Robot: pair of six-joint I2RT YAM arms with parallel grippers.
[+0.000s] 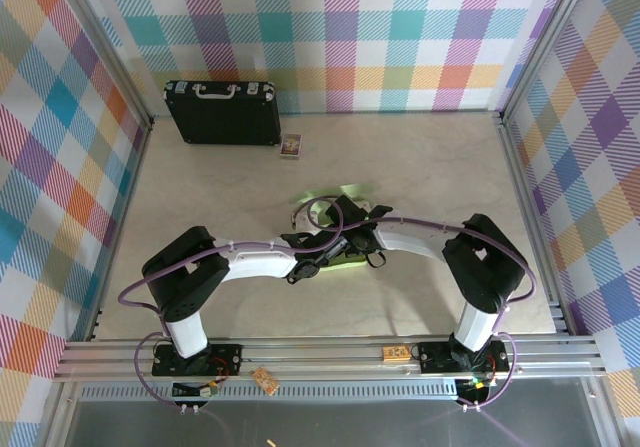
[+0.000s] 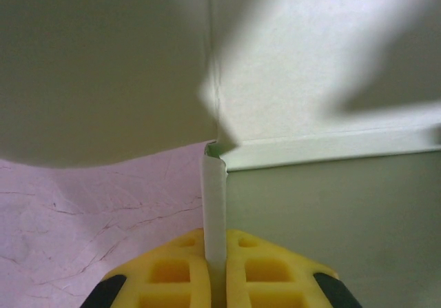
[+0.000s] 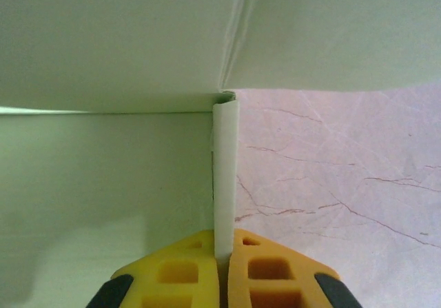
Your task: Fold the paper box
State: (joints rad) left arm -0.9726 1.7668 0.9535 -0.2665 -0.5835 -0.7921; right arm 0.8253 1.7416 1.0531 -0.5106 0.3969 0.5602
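Middle of the top view: pale green paper box (image 1: 340, 194). Pinched tight at thin upright flaps by left gripper (image 2: 216, 270) and right gripper (image 3: 224, 272). Upper left, card (image 1: 291, 146) beside black case (image 1: 222, 112): print too small to read.

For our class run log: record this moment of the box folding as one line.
step: folding paper box | left gripper: shut on box flap | right gripper: shut on box flap | place: table centre
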